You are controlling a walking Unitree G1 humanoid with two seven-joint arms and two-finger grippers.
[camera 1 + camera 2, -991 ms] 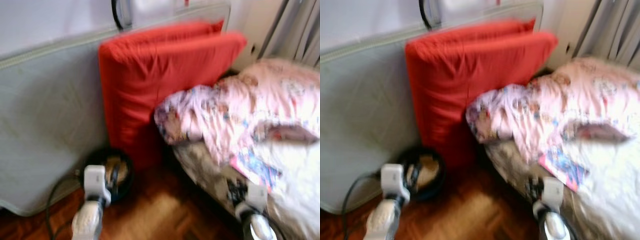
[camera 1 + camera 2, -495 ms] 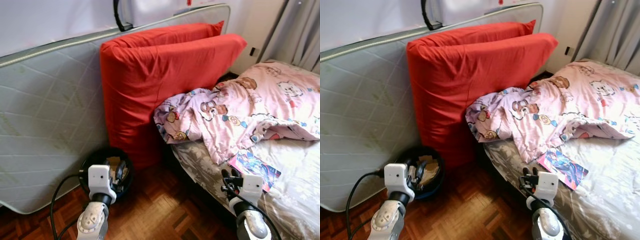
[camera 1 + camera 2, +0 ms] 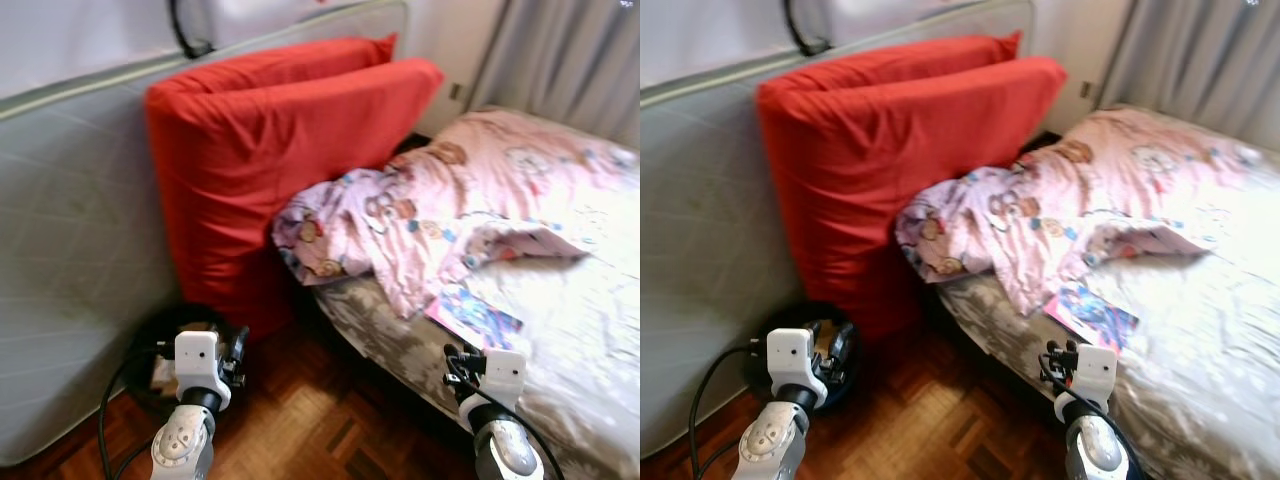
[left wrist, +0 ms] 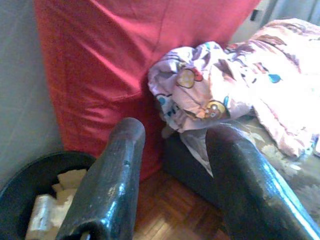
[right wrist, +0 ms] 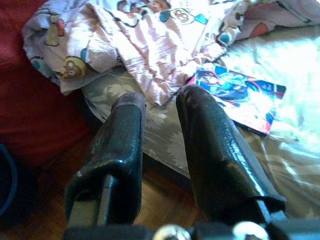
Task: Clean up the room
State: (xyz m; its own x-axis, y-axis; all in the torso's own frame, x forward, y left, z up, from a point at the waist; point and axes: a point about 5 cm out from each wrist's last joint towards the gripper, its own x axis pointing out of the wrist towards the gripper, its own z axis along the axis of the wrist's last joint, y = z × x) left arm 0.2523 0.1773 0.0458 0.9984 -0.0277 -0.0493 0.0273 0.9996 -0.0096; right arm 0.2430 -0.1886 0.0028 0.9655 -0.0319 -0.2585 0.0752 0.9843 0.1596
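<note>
A crumpled pink cartoon-print blanket [image 3: 420, 215] lies on the bed [image 3: 580, 330], its corner hanging over the near edge. A colourful magazine [image 3: 472, 317] rests on the sheet just below it. On the floor stands a black bin [image 3: 150, 345] holding crumpled paper [image 4: 50, 200]. My left gripper [image 4: 175, 132] is held low beside the bin, open, with nothing between its fingers. Near the bed's edge my right gripper [image 5: 160, 97] is also open and empty, a little short of the magazine [image 5: 240, 95].
Two big red cushions [image 3: 260, 150] lean on a grey mattress [image 3: 70, 220] that stands against the wall. A black cable [image 3: 110, 420] loops from my left arm by the bin. Grey curtains [image 3: 570, 60] hang behind the bed.
The whole picture has slid left, so the camera has turned right and more of the bed shows. Both arms keep the same low pose.
</note>
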